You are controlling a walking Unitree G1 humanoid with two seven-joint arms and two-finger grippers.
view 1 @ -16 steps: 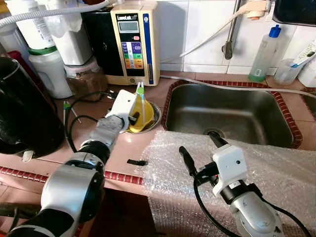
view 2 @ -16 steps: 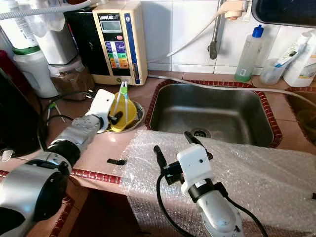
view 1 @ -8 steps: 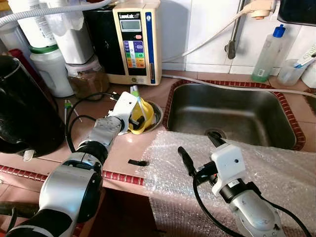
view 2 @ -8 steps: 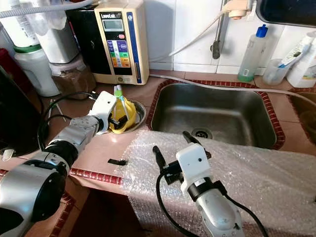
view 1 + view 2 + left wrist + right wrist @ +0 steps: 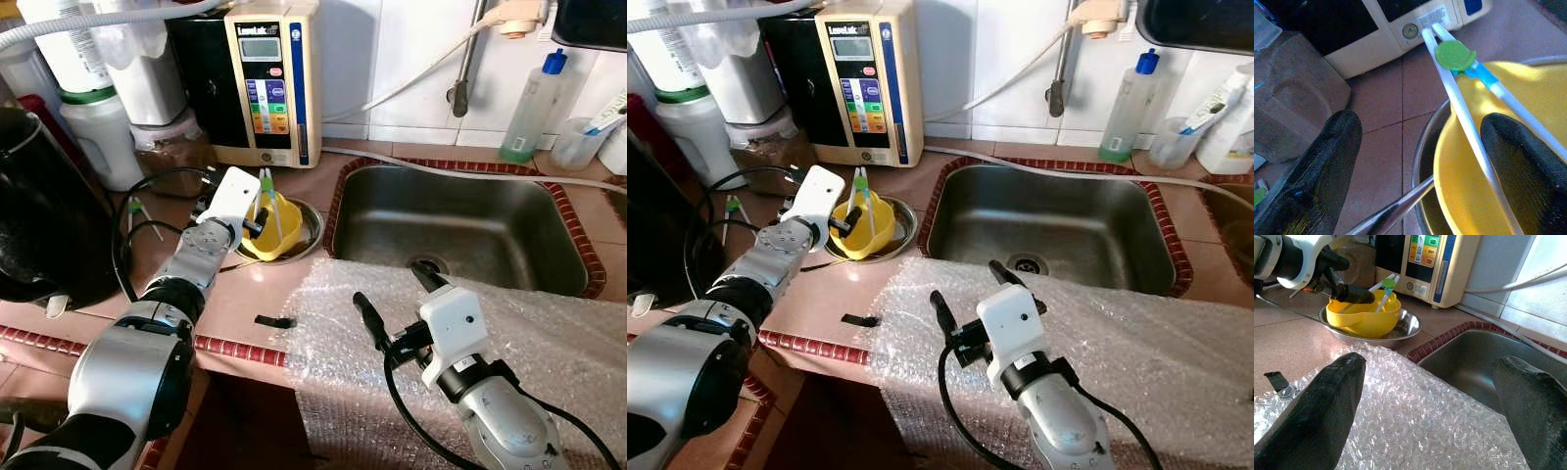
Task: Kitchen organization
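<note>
A yellow bowl point(image 5: 279, 220) stands upright in a shallow steel dish point(image 5: 306, 235) on the tiled counter, left of the sink. White training chopsticks with a green cap point(image 5: 1454, 56) lean in the bowl. My left gripper point(image 5: 258, 213) is at the bowl's left side and open. In the left wrist view one finger point(image 5: 1327, 171) is outside the bowl and the other point(image 5: 1523, 161) inside it, so the rim lies between them. My right gripper point(image 5: 400, 299) hovers open over the bubble wrap point(image 5: 549, 323), holding nothing.
The steel sink point(image 5: 460, 225) is on the right, partly under the bubble wrap. A water ioniser point(image 5: 269, 78), jars and a black appliance point(image 5: 39, 215) crowd the back and left. Cables loop beside my left arm. A small black clip point(image 5: 272, 321) lies near the counter's front edge.
The yellow bowl was tilted against my left gripper; it now sits upright in the dish. The left gripper has drawn back to the left. The right arm has not moved.
</note>
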